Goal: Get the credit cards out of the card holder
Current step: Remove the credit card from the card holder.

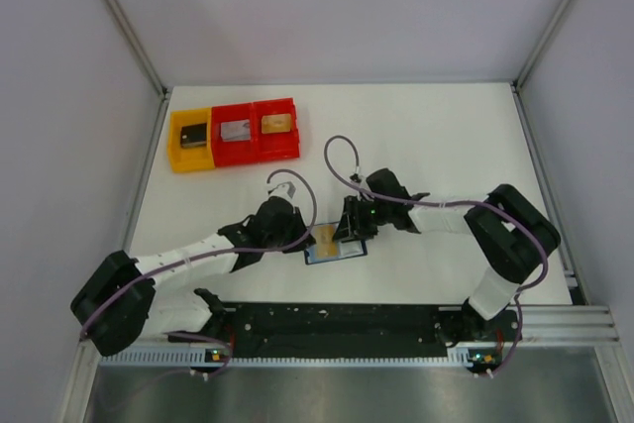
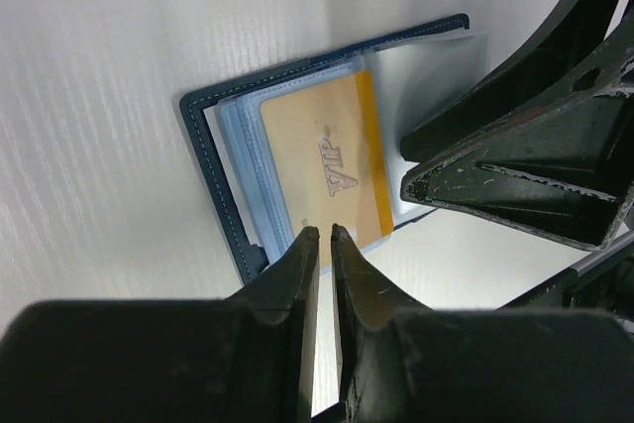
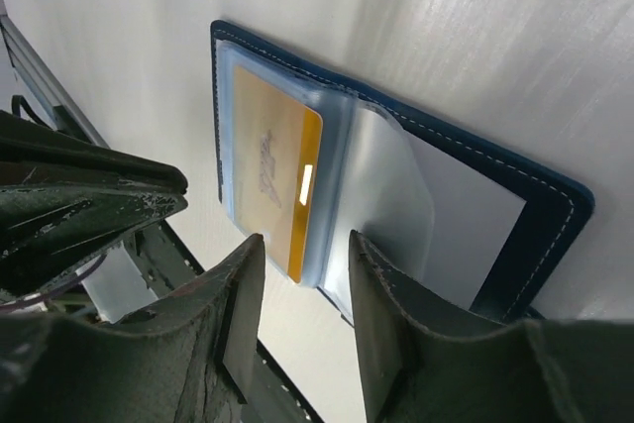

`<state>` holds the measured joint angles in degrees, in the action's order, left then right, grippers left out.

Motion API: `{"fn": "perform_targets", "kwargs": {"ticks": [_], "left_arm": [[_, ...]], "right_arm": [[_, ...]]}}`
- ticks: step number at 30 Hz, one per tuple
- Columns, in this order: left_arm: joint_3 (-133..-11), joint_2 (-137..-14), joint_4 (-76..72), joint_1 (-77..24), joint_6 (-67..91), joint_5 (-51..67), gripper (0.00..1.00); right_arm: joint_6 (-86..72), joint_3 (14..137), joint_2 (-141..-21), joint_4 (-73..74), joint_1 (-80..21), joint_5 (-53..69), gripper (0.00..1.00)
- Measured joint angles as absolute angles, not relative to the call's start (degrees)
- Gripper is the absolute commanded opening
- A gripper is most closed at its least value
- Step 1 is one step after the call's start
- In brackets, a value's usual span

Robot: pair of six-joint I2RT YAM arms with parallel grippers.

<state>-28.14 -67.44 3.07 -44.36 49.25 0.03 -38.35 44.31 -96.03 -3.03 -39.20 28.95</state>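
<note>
Hovering at the near long edge of the gold card (image 2: 317, 160), the left gripper (image 2: 322, 235) has its fingers (image 2: 297, 274) clenched almost together, only a thin slit between the tips. Cannot tell if they touch the card; in the right wrist view a strip of bare table shows between this gripper and the holder.

Right gripper (image 3: 302, 245) fingers (image 3: 248, 284) are partly open, closing. They straddle the edge of the clear plastic sleeves (image 3: 386, 185) just beside the card's end. Cannot tell contact with the sleeves.

Card holder (image 1: 335, 248) lies open and flat on the table (image 1: 446, 136), close to the near edge, about midway between left and right edges, between the two grippers. Navy cover with light stitching, pale blue inside. Gold card sits in the sleeve stack on one half, raised "VIP" lettering and a darker orange stripe showing. One clear sleeve is lifted and curls over the other half.

Both arms reach inward from the near edge, left from the left side, right from the right.

Yellow bin (image 1: 174, 141) and two red bins (image 1: 260, 106) sit in a row near the far left corner, well apart from the holder. Each holds one small flat item: dark, grey, brown.
</note>
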Motion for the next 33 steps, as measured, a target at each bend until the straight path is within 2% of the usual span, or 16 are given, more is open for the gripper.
{"fn": "perform_targets", "kwargs": {"ticks": [14,22,30,33], "left_arm": [[-29.1,-75.6,2.4,-44.0,49.9,0.9,0.03],[-28.6,-75.6,1.4,-44.0,50.5,1.0,0.02],[-28.4,-75.6,1.1,-44.0,50.9,1.0,0.01],[-28.4,-75.6,1.1,-44.0,50.9,1.1,0.0]], "right_arm": [[-43.4,37.5,-98.4,-20.5,-37.3,32.1,0.29],[-44.9,37.1,-101.2,-25.4,-36.8,34.2,0.16],[-45.8,37.1,-103.4,-31.2,-36.2,37.5,0.12],[-46.7,37.1,-104.5,-33.3,-36.0,38.5,0.04]]}}
